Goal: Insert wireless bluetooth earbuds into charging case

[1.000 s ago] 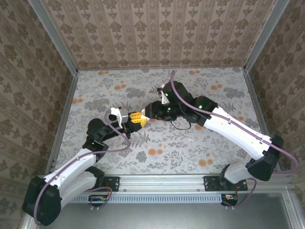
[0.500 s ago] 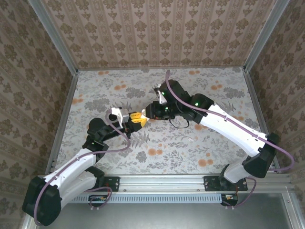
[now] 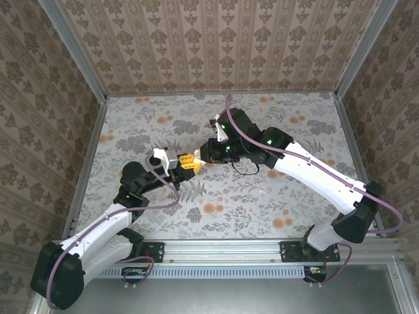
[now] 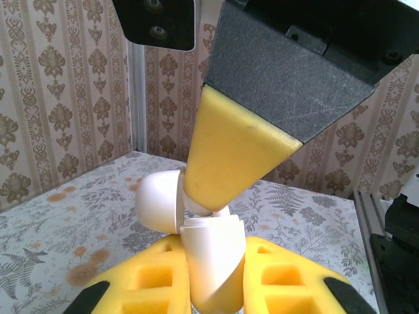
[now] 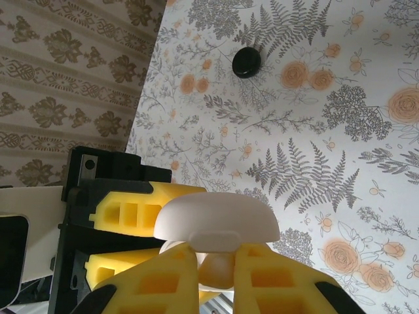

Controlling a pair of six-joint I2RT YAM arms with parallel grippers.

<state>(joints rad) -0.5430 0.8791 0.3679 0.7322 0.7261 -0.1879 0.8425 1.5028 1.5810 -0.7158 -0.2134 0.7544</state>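
Above table (image 3: 294, 196), left gripper (image 3: 192, 162) and right gripper (image 5: 216, 255) tip-to-tip at charging case (image 4: 209, 261)

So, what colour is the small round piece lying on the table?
Black. The earbud shows best in the right wrist view.

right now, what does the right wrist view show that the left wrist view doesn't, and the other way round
Right wrist view adds: a black earbud lying loose on the table, well apart from the case.
Left wrist view adds: an aluminium corner post, and a yellow finger of the right jaws coming down onto the open case from above.
Both share: the white charging case, lid open, held in the left jaws, plus the floral table and patterned wall.
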